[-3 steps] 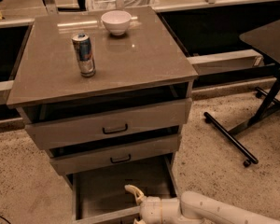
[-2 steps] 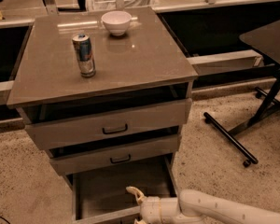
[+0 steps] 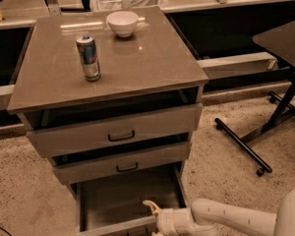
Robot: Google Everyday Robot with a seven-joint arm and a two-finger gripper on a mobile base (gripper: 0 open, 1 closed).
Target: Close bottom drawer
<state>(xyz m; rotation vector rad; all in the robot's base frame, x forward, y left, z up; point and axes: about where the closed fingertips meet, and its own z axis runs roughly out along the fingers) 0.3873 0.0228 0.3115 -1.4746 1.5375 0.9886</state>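
Our gripper [image 3: 152,216] sits low at the front edge of the bottom drawer [image 3: 130,198], which is pulled out, its tray reaching back behind the gripper. The gripper is spread wide open. Above it: middle drawer [image 3: 152,157], top drawer [image 3: 152,124], then can [image 3: 88,58] and bowl [image 3: 122,23] on the surface [image 3: 142,68].
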